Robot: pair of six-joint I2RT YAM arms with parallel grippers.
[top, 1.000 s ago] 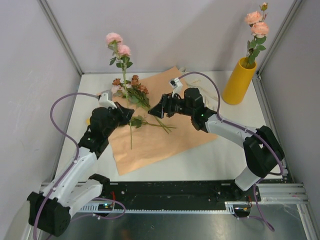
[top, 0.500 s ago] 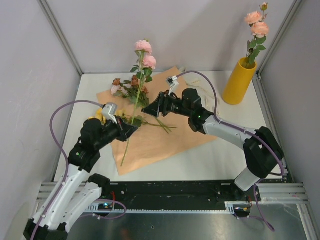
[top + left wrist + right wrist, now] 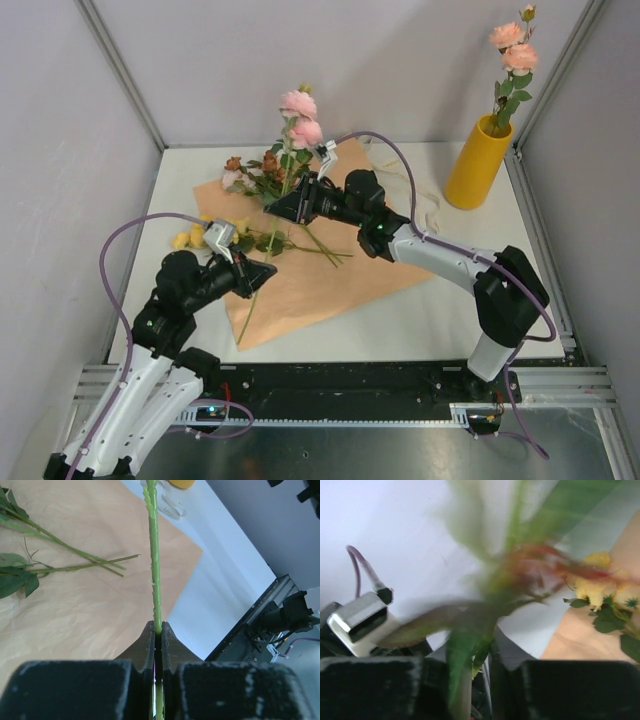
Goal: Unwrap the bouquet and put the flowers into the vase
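Observation:
A pink flower (image 3: pixel 303 115) stands nearly upright above the unwrapped peach paper (image 3: pixel 330 275). My left gripper (image 3: pixel 266 268) is shut on the lower part of its thin green stem (image 3: pixel 154 555), which passes between the pressed fingers (image 3: pixel 157 629). Higher up, my right gripper (image 3: pixel 273 208) has closed round the same stem just under the leaves; its wrist view is blurred, with stem and leaf between the fingers (image 3: pixel 482 655). Brown and yellow flowers (image 3: pixel 262 172) lie on the paper's far left. The mustard vase (image 3: pixel 478 160) at the far right holds pink blooms (image 3: pixel 512 45).
Loose green stems (image 3: pixel 75 562) lie across the paper's middle. Yellow blooms (image 3: pixel 190 238) sit at its left edge, also in the right wrist view (image 3: pixel 600 587). A cream ribbon (image 3: pixel 415 195) lies between paper and vase. Enclosure walls stand close behind and at both sides.
The left arm has drawn back toward the near edge and swung the pink flower rightward and upright. The right gripper has moved left to the stem and its jaws have closed in.

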